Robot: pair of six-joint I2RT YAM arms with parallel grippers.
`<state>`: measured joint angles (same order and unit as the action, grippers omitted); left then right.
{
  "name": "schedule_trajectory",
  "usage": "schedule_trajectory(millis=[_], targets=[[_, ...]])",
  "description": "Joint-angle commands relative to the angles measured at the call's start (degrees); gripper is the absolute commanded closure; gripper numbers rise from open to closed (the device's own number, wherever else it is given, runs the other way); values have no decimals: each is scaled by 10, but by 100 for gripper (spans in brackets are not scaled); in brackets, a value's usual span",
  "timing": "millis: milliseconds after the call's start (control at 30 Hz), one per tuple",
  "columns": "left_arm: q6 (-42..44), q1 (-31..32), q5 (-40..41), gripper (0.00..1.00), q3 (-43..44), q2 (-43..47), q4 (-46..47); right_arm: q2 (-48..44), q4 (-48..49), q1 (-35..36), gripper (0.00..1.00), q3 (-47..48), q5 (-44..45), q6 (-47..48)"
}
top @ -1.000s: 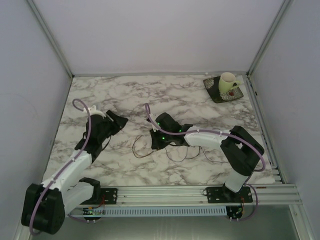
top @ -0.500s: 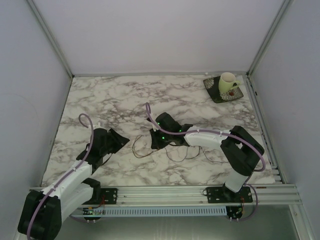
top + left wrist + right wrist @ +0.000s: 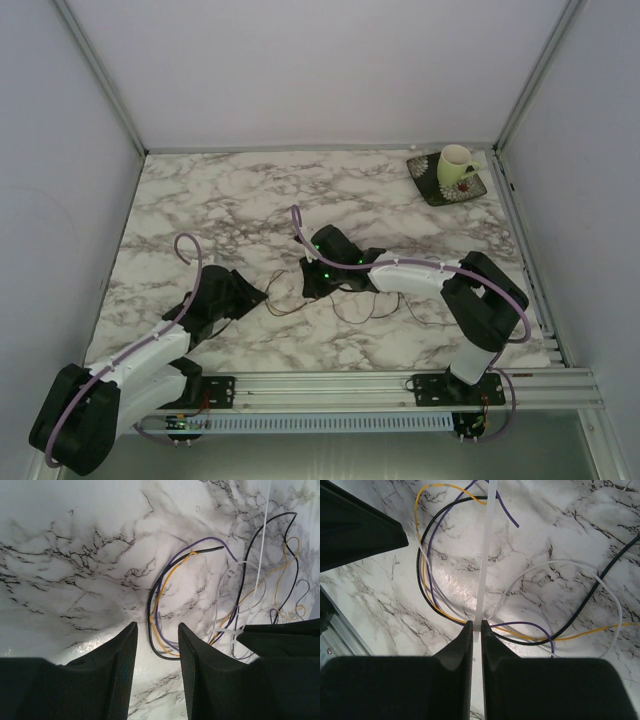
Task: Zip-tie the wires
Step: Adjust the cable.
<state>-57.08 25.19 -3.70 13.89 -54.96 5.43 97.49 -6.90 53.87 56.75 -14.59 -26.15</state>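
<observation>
The wires [image 3: 345,300] are thin black, purple, yellow and white strands lying in loose loops on the marble table, right of centre. My right gripper [image 3: 311,288] stands over their left part, shut on a white zip tie [image 3: 485,555] that rises straight up from its fingertips [image 3: 476,625] across the wire loop [image 3: 426,580]. My left gripper [image 3: 258,297] is low at the left of the loop, open, with nothing between its fingers. The end of the wire loop [image 3: 159,630] lies just beyond its tips [image 3: 157,627]. The zip tie [image 3: 262,545] shows there as a thin white line.
A cream cup [image 3: 456,165] stands on a dark patterned saucer [image 3: 440,188] in the far right corner. A metal rail [image 3: 380,383] runs along the near table edge. Enclosure walls close in the left, right and back.
My left arm has come down and to the right, bringing its gripper close to the left end of the wires, with its jaws narrower. The right arm and zip tie have not moved.
</observation>
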Motion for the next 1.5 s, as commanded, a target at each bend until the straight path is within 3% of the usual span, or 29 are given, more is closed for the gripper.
schedule_trajectory(millis=[0, 500, 1000, 1467], targets=[[-4, 3, 19, 61, -2, -3, -4, -19, 9, 0, 100, 12, 8, -3], [6, 8, 31, 65, 25, -60, 37, -21, 6, 0, 100, 8, 12, -2], [12, 10, 32, 81, 30, -74, 39, -14, -1, 0, 100, 11, 14, 2], [33, 10, 45, 77, 64, -65, -6, -7, -5, 0, 100, 16, 14, 7]])
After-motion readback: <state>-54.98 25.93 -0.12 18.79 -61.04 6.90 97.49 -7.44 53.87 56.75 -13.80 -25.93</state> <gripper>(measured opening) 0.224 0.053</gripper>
